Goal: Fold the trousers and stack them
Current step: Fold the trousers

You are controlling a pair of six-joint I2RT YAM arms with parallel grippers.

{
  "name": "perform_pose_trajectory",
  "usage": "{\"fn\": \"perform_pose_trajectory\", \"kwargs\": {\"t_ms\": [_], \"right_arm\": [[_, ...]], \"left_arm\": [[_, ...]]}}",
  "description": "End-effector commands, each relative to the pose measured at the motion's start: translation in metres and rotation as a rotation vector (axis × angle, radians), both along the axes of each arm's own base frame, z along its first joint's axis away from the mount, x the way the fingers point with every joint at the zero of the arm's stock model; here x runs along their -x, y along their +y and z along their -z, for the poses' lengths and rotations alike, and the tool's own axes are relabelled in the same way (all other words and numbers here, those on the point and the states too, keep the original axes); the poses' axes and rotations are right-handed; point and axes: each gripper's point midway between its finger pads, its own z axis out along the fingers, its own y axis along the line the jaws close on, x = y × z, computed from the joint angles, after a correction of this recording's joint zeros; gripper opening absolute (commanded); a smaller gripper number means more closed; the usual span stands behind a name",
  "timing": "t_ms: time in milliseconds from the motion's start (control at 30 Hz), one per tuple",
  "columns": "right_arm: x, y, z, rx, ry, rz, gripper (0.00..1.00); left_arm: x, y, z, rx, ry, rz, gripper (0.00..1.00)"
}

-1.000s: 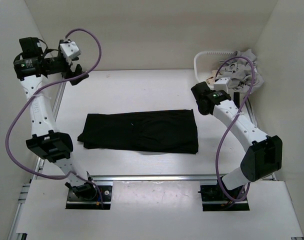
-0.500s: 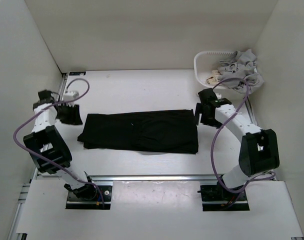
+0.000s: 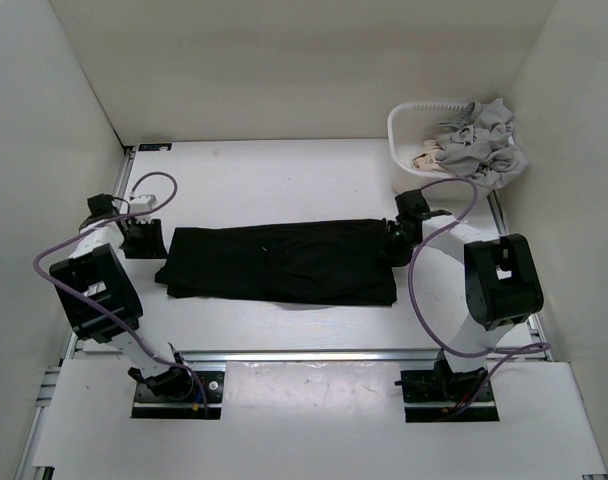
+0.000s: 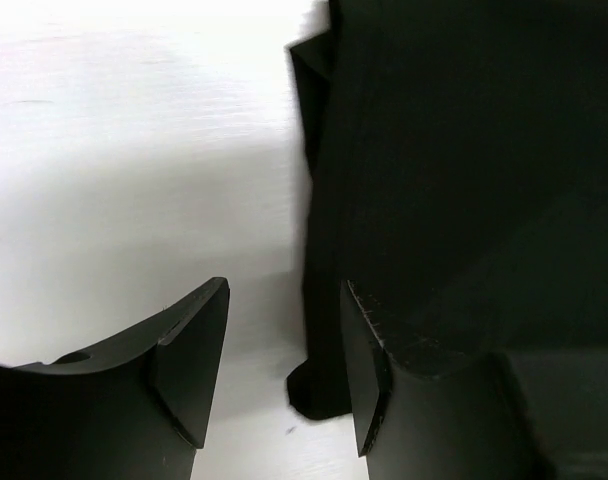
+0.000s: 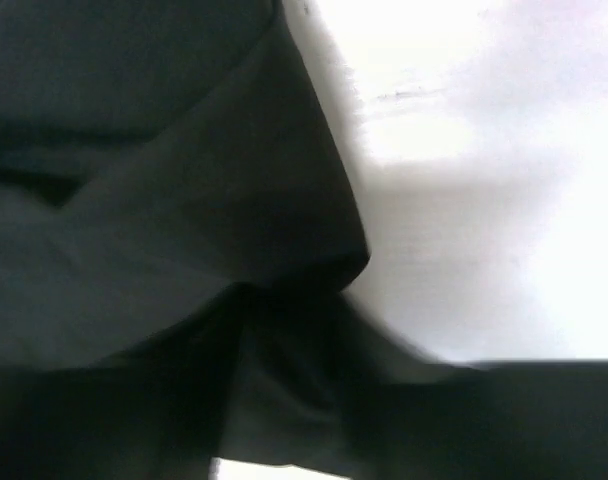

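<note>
The black trousers [image 3: 284, 262] lie folded in a long flat band across the middle of the table. My left gripper [image 3: 144, 240] is low at their left end. In the left wrist view its jaws [image 4: 284, 370] stand apart. One finger [image 4: 189, 370] is over bare table and the other finger [image 4: 384, 385] over the cloth, with a corner of the trousers [image 4: 319, 385] between them. My right gripper [image 3: 391, 245] sits on the trousers' right end. In the right wrist view the trousers [image 5: 184, 200] are bunched up into the right gripper [image 5: 304, 400], whose dark fingers blend into the fabric.
A white basket [image 3: 396, 128] stands at the far right corner, holding light grey garments [image 3: 479, 140] and a beige cloth [image 3: 424, 157]. Purple cables loop from both arms. White walls close in the table on three sides, and a metal rail [image 3: 304, 355] runs along the near edge.
Both arms came down from the far corners to the two ends of the trousers. The left jaws narrowed, and the right jaws closed in on the cloth.
</note>
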Motion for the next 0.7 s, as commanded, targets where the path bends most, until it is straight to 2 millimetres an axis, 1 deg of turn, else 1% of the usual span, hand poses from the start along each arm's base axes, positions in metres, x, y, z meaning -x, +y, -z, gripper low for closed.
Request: {"fn": "perform_pose_trajectory", "kwargs": {"t_ms": [0, 33, 67, 100, 133, 167, 200, 233, 267, 300, 333, 367, 400, 433, 467, 500, 533, 567, 600, 633, 667], "right_arm": [[0.023, 0.004, 0.029, -0.071, 0.110, 0.021, 0.29], [0.021, 0.001, 0.029, -0.072, 0.110, 0.030, 0.19], [0.021, 0.001, 0.029, -0.072, 0.110, 0.031, 0.04], [0.024, -0.005, 0.028, -0.062, 0.115, 0.055, 0.00], [0.021, -0.011, 0.028, -0.063, 0.114, 0.075, 0.00], [0.016, -0.018, 0.024, -0.069, 0.097, 0.101, 0.00], [0.016, -0.022, 0.017, -0.071, 0.089, 0.114, 0.00], [0.011, -0.027, 0.009, -0.070, 0.071, 0.115, 0.00], [0.008, -0.034, 0.002, -0.053, 0.052, 0.120, 0.00], [0.007, -0.050, -0.009, -0.028, 0.038, 0.153, 0.00], [0.006, -0.057, -0.016, -0.015, 0.030, 0.161, 0.00], [-0.001, -0.065, -0.029, 0.005, -0.001, 0.144, 0.00], [-0.003, -0.077, -0.040, 0.020, -0.020, 0.157, 0.00], [0.004, -0.090, -0.046, 0.074, 0.006, 0.164, 0.00], [-0.002, -0.103, -0.058, 0.101, -0.020, 0.161, 0.00], [-0.002, -0.110, -0.067, 0.117, -0.032, 0.159, 0.00], [0.004, -0.115, -0.072, 0.126, -0.004, 0.152, 0.00], [0.004, -0.127, -0.078, 0.146, -0.004, 0.161, 0.00], [0.002, -0.135, -0.086, 0.176, -0.008, 0.158, 0.00], [0.000, -0.140, -0.102, 0.206, -0.019, 0.135, 0.00], [-0.002, -0.148, -0.115, 0.229, -0.037, 0.144, 0.00]], "left_arm": [[-0.003, -0.012, 0.016, -0.017, 0.018, 0.018, 0.60], [-0.007, -0.012, 0.015, -0.011, 0.008, -0.005, 0.60], [-0.006, -0.012, 0.018, -0.001, 0.018, -0.015, 0.60], [-0.009, -0.012, 0.017, -0.001, 0.008, -0.023, 0.60], [-0.009, -0.014, 0.016, 0.016, 0.005, -0.024, 0.60], [-0.016, -0.022, 0.010, 0.045, -0.017, -0.011, 0.60], [-0.019, -0.023, 0.007, 0.055, -0.030, -0.004, 0.60], [-0.021, -0.030, 0.006, 0.064, -0.034, 0.015, 0.60], [-0.023, -0.035, 0.002, 0.059, -0.046, 0.031, 0.60], [-0.026, -0.048, -0.002, 0.056, -0.055, 0.069, 0.60], [-0.025, -0.056, -0.001, 0.052, -0.047, 0.104, 0.60], [-0.023, -0.064, -0.001, 0.049, -0.047, 0.132, 0.61], [-0.020, -0.078, 0.004, 0.032, -0.033, 0.181, 0.61], [-0.021, -0.085, 0.005, 0.016, -0.031, 0.212, 0.61], [-0.018, -0.088, 0.009, -0.020, -0.015, 0.234, 0.62], [-0.019, -0.106, 0.009, -0.020, -0.015, 0.286, 0.62], [-0.019, -0.114, 0.009, -0.020, -0.015, 0.309, 0.62], [-0.018, -0.122, 0.009, -0.020, -0.016, 0.332, 0.62], [-0.020, -0.142, 0.008, 0.001, -0.018, 0.378, 0.62], [-0.024, -0.154, 0.003, 0.009, -0.036, 0.410, 0.62], [-0.024, -0.164, 0.004, 0.016, -0.031, 0.427, 0.63]]}}
